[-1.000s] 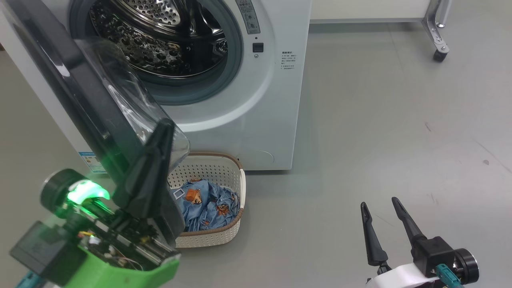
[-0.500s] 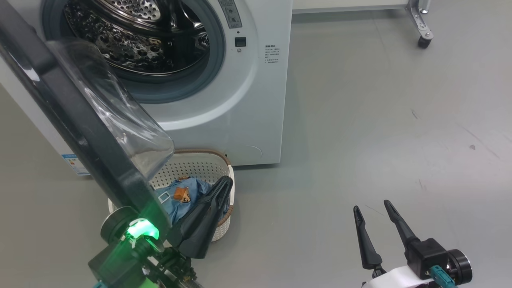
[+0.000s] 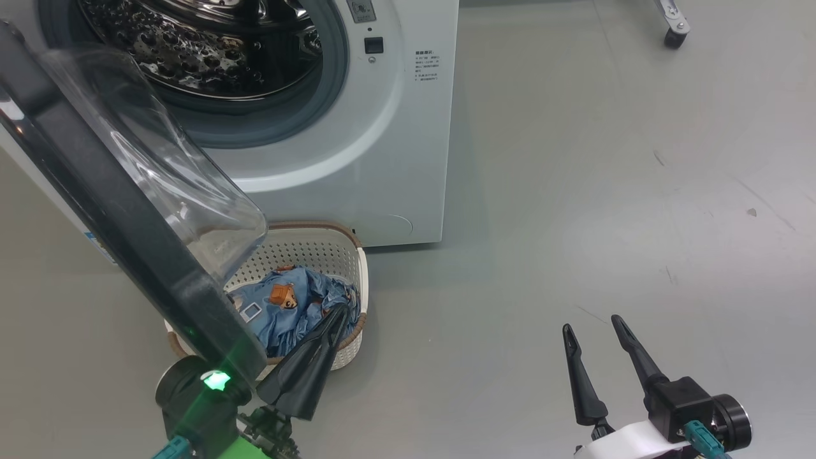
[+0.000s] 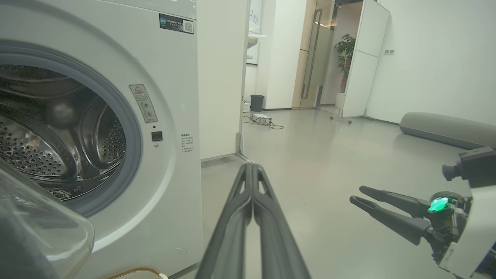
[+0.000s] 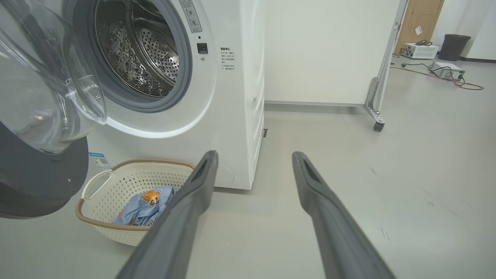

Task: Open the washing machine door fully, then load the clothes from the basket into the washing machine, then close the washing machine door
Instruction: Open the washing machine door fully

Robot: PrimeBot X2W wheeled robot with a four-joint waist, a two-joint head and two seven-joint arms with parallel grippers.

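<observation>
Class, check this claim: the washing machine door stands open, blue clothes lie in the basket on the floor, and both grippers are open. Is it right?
Not quite: the left gripper is shut, jaws pressed together in the left wrist view. Only the right gripper is open. The washing machine door does stand open, and blue clothes lie in the basket on the floor.
</observation>
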